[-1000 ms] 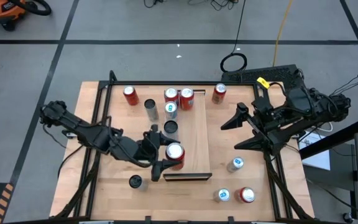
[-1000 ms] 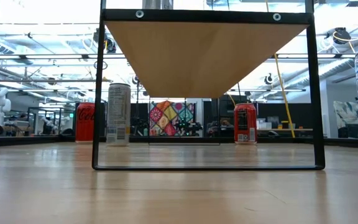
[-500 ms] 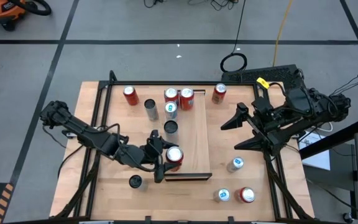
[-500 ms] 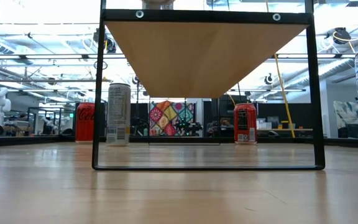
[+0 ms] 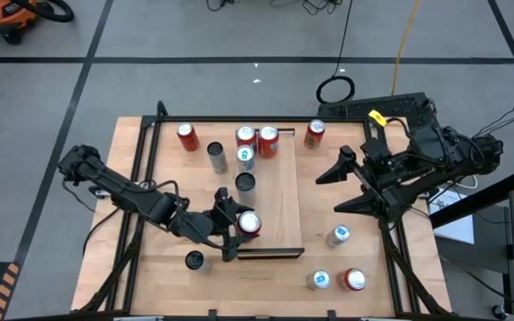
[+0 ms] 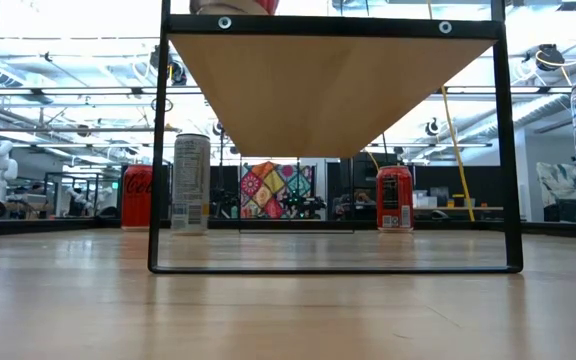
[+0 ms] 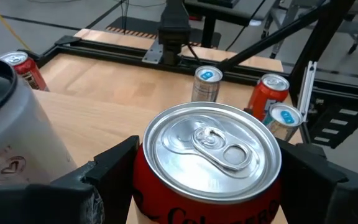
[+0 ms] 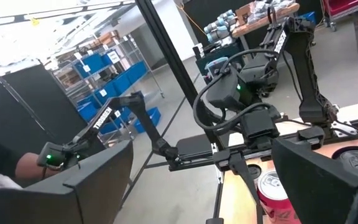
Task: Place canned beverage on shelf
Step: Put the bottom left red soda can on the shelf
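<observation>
High view, can: the red can (image 5: 250, 223) is held upright just above the shelf (image 5: 279, 201), at the shelf's left edge close to the end with the dark strip.
High view, left gripper: the left gripper (image 5: 236, 227) reaches in from the left side of the table and pinches the can, one finger on each side of it.
High view, right gripper: the right gripper (image 5: 339, 185) hangs spread and empty off the shelf's right edge, well apart from the can; the left arm is the nearer one.
Low view: only the can's base (image 6: 234, 6) shows, over the shelf's left part; contact with the board cannot be told here.
Left wrist view: the can (image 7: 211, 155) sits vertical between the two dark fingers (image 7: 107, 168), lid up, board beneath it.
Right wrist view: the fingers (image 8: 319, 168) stand wide with nothing between them.
Judgement: the can lies straight ahead within the left jaws, so the coming move turns on lowering it onto the shelf, releasing it and backing away to the left.
</observation>
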